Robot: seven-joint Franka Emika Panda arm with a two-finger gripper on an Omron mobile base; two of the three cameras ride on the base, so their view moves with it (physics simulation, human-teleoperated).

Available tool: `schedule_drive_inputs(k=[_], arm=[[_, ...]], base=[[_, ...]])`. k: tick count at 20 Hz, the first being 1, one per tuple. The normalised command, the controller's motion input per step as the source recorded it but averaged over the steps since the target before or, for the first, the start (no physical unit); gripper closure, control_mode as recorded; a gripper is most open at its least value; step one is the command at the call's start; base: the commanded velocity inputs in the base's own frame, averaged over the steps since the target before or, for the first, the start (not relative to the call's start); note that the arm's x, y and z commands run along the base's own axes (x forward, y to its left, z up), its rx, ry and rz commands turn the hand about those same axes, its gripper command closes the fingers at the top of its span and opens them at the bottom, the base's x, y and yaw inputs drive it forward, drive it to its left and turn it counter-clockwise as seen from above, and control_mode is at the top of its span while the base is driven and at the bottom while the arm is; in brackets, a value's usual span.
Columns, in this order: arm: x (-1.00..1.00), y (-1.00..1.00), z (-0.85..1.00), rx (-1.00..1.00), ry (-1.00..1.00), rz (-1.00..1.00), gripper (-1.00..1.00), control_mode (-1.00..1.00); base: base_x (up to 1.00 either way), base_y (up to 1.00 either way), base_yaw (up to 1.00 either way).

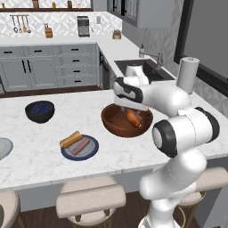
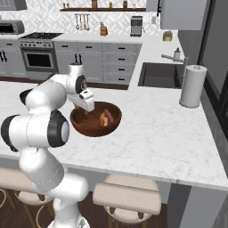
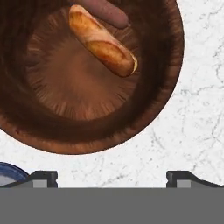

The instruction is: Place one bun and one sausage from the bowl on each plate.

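The reddish-brown bowl (image 1: 121,129) (image 2: 94,129) (image 3: 87,141) stands on the marble counter and holds one golden bun (image 3: 103,46) (image 1: 133,119) (image 2: 104,119). A sausage (image 3: 107,12) lies beside that bun against the bowl's wall. My gripper (image 3: 111,178) (image 1: 126,107) (image 2: 86,108) hovers open above the bowl's near rim, its fingertips (image 3: 44,176) wide apart with nothing between them. To the bowl's left, the dark blue plate (image 1: 91,153) (image 3: 8,172) carries a bun (image 1: 71,139) and a sausage (image 1: 80,146). The light grey plate (image 1: 3,148) is bare at the far left edge.
A small dark blue-black bowl (image 1: 40,111) stands on the counter behind the plates. A paper towel roll (image 2: 192,86) is at the right, beside the sink (image 2: 160,75). Stools (image 1: 91,200) line the counter's near edge.
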Motion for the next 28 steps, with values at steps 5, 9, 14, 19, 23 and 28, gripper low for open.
schedule_drive_inputs(k=[5,9,14,19,23,28], arm=[[0.59,-0.49,-0.53,-0.21,0.09,0.30,-1.00,-1.00],[0.45,-0.30,-0.65,-0.16,0.01,0.29,-1.00,-1.00],[0.48,-0.25,-0.68,-0.06,-0.04,0.25,-1.00,-1.00],[0.58,-0.07,-0.57,-0.01,0.00,0.16,-1.00,-1.00],[0.43,-0.10,-0.49,0.00,0.00,0.09,-1.00,-1.00],[0.25,-0.40,-0.42,0.00,0.07,0.01,-1.00,-1.00]], base=[[0.00,0.00,0.00],[0.00,0.00,0.00],[0.00,0.00,0.00],[0.00,0.00,0.00],[0.00,0.00,0.00],[0.00,0.00,0.00]])
